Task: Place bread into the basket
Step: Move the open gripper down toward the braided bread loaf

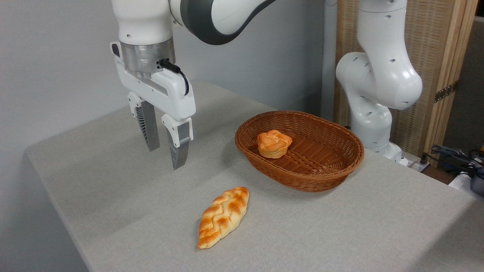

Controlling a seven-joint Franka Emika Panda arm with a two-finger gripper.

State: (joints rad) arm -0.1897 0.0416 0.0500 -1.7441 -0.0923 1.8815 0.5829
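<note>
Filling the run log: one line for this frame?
gripper: open, empty, above table | bread: on table, untouched | basket: holds a small bun

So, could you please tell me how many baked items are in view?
2: the braided bread lies on the table, and a round bun sits inside the basket.

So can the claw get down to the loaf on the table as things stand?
Probably yes. The claw hangs open above the table, up and left of the loaf, which lies alone on bare cloth. The basket sits apart to the right, and nothing stands between.
</note>
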